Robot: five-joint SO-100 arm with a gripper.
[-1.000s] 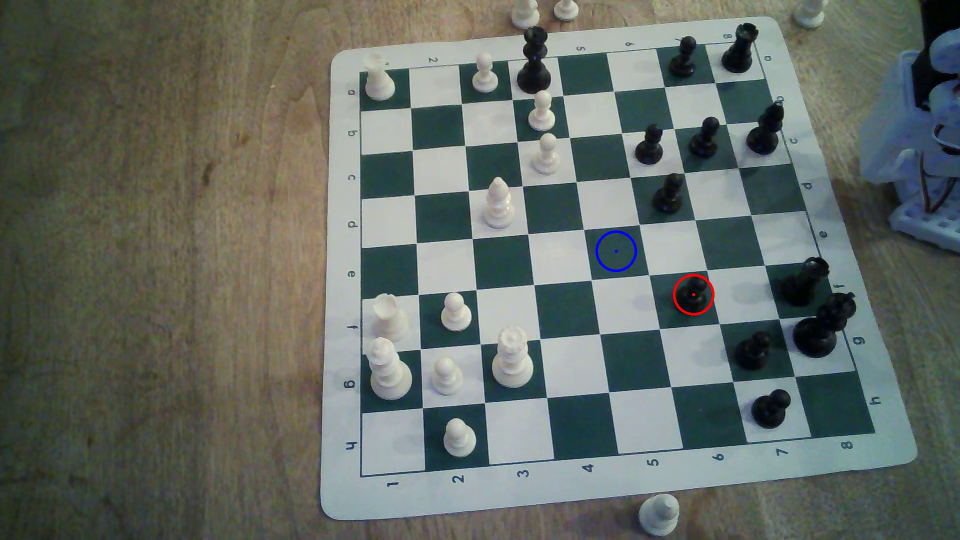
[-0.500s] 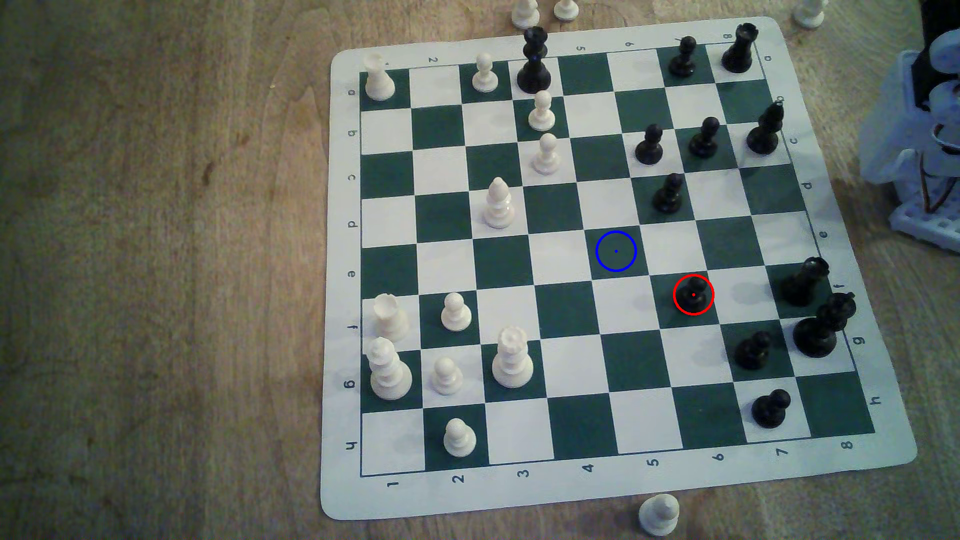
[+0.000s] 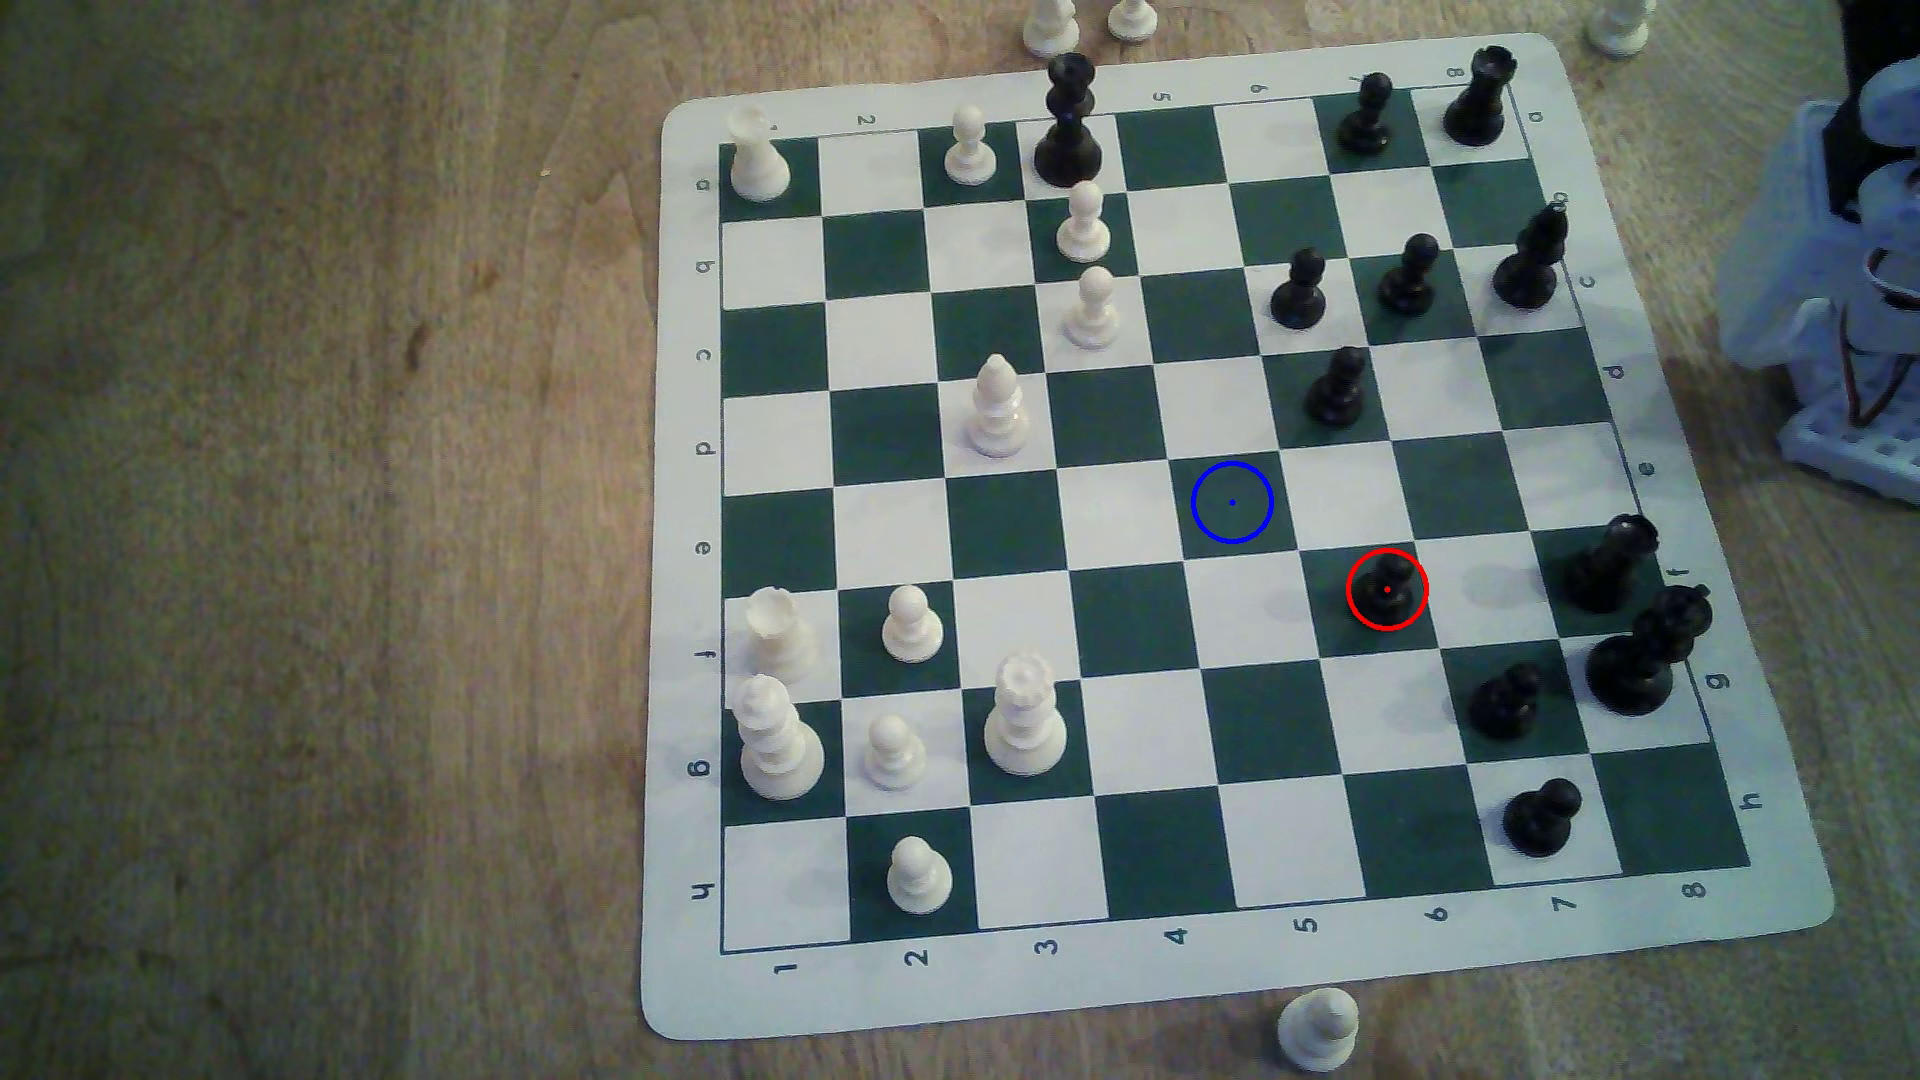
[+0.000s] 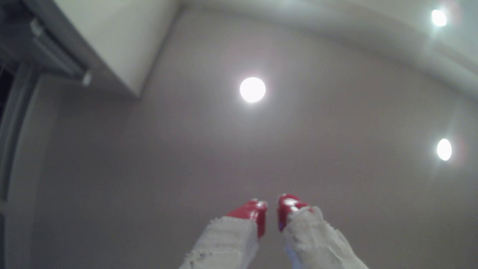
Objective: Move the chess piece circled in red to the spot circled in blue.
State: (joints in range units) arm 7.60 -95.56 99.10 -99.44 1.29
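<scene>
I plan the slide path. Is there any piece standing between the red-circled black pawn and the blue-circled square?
No. The black pawn and the blue-ringed square sit on diagonally adjoining green squares that meet at a corner, so nothing stands between them. The nearest other black pawn stands off that line.

My arm's base (image 3: 1839,301) stands on the table (image 3: 312,519) off the exterior view's right edge of the board (image 3: 686,582), well apart from the ringed pawn (image 3: 1387,587). That pawn stands upright on its own square; the marked spot (image 3: 1232,503) lies one square diagonally up and to the exterior view's left of it, touching it only at a corner, with nothing standing on it. Another pawn (image 3: 1338,389) stands one square diagonally up and to the right of the spot. A further pawn (image 3: 1507,704) stands diagonally down and to the right of the ringed pawn. One piece (image 3: 1317,1028) rests on the table just below the board's lower edge. My gripper (image 4: 271,207) points up at the ceiling (image 4: 310,129), jaws a narrow gap apart, nothing between them.
</scene>
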